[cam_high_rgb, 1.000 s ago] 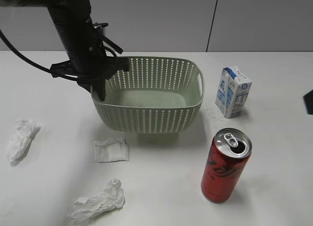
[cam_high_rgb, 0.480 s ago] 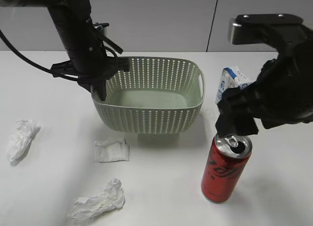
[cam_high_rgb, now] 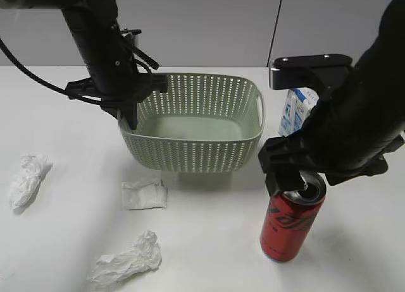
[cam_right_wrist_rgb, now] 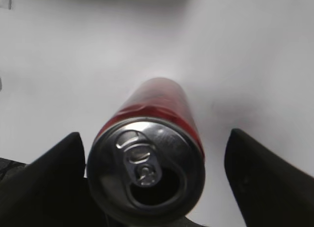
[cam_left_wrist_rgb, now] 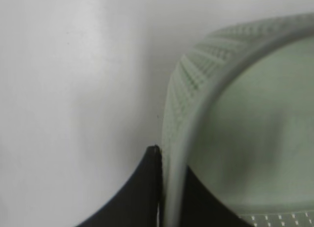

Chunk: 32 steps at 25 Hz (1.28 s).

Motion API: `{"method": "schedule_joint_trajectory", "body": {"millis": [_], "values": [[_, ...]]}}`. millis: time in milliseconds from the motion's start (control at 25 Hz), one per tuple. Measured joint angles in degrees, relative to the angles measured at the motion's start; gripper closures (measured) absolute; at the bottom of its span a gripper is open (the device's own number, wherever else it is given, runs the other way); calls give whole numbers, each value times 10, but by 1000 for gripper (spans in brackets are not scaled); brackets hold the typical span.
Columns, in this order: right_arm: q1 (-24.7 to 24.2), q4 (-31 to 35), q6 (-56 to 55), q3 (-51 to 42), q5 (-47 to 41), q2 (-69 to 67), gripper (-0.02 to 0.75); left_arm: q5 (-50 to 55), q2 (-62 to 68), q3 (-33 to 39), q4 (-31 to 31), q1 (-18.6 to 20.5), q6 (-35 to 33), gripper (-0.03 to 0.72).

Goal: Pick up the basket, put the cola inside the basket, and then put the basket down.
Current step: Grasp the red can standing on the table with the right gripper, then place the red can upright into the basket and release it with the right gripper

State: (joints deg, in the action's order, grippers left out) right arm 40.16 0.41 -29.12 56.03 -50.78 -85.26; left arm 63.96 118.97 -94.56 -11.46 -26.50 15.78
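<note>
The white bench (cam_high_rgb: 63, 241) carries an upright red cola can (cam_high_rgb: 290, 225), a milk carton (cam_high_rgb: 296, 115), and three crumpled tissues (cam_high_rgb: 125, 260), (cam_high_rgb: 144, 194), (cam_high_rgb: 28, 179).

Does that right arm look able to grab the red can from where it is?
Probably yes. The right pincer is open, its fingers either side of the upright cola, with nothing else between them.
</note>
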Motion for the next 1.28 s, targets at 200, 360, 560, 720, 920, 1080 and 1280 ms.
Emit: {"method": "schedule_joint_trajectory", "body": {"millis": [200, 360, 560, 720, 920, 1080, 1280], "values": [[0, 5, -1, 0, 0, -38, 62, 0, 0, 0, 0, 0, 0, 690], [0, 7, -2, 0, 0, -53, 97, -1, 0, 0, 0, 0, 0, 690], [0, 13, -2, 0, 0, -58, 210, -2, 0, 0, 0, 0, 0, 690], [0, 17, -2, 0, 0, -58, 245, -2, 0, 0, 0, 0, -1, 690], [0, 25, 7, 0, -1, -54, 245, -2, 0, 0, 0, 0, 0, 690], [0, 29, 29, 11, -15, -11, 245, -2, 0, 0, -1, 0, 0, 690], [0, 16, 63, 78, -87, 51, 246, -10, 0, 0, 2, -3, 0, 690]]}}
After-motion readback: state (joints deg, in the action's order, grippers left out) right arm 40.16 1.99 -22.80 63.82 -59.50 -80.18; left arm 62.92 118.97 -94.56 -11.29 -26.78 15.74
